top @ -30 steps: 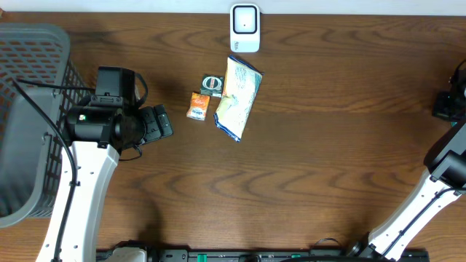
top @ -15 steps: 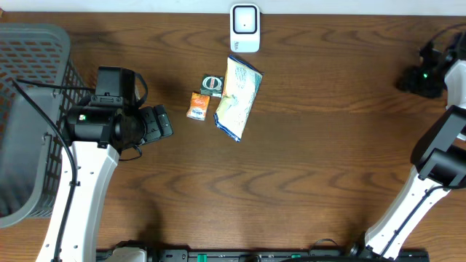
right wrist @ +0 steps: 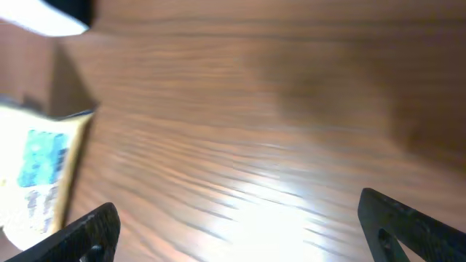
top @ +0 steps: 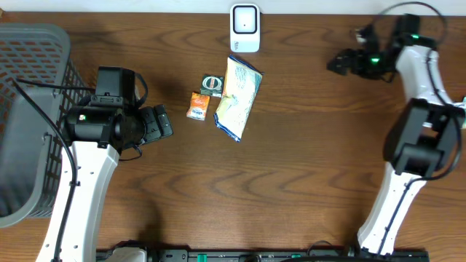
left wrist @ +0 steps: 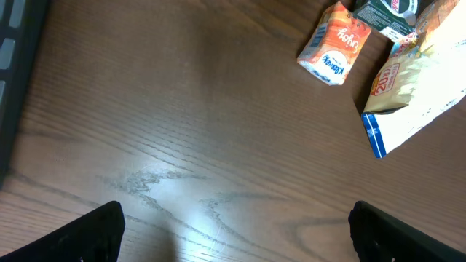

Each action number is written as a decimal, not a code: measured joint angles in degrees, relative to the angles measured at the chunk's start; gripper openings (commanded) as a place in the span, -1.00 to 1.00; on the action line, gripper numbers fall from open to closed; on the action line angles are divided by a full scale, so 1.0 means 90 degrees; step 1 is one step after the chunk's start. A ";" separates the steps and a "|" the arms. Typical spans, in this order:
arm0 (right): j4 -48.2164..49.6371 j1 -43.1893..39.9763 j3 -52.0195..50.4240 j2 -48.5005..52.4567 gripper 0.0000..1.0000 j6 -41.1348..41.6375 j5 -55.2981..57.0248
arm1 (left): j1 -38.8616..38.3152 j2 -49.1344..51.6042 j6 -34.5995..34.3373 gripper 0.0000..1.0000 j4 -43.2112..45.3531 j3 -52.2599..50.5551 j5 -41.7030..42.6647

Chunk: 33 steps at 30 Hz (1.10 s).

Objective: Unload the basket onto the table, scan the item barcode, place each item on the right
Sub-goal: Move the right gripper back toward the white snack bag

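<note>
A white barcode scanner (top: 245, 28) stands at the table's far edge. In front of it lie a pale snack bag with a blue end (top: 238, 97), a small orange packet (top: 197, 106) and a small dark box (top: 212, 85). My left gripper (top: 162, 122) hovers open just left of the orange packet, holding nothing. In the left wrist view the packet (left wrist: 335, 45) and bag (left wrist: 419, 94) lie ahead of the left gripper (left wrist: 237, 233). My right gripper (top: 342, 62) is open and empty at the upper right, pointing left. The blurred right wrist view has the bag (right wrist: 40, 171) far left of the right gripper (right wrist: 240, 225).
A grey mesh basket (top: 29, 116) takes up the left edge of the table, beside the left arm. Bare wooden tabletop (top: 306, 160) lies between the items and the right arm.
The right arm has swung in from the right edge toward the upper middle of the table, and its jaws have gone from shut to open. The left arm and the items stayed still.
</note>
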 measured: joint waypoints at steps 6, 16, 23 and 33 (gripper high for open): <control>0.0085 0.0940 0.0000 0.0000 0.99 0.0058 0.0007 | 0.0000 0.0000 0.0000 0.96 0.0000 0.0000 -0.0002; 0.0328 0.2606 0.0000 0.0000 0.99 0.1664 0.2429 | 0.0000 0.0000 0.0000 0.96 0.0000 0.0000 0.0000; 0.0525 0.3271 0.0000 0.0000 0.99 0.1953 0.3089 | 0.0000 0.0000 0.0000 0.95 0.0000 0.0000 0.0000; 0.0381 0.3599 0.0000 -0.0083 0.98 0.2266 0.3247 | 0.0000 0.0000 0.0000 0.96 0.0002 0.0000 0.0000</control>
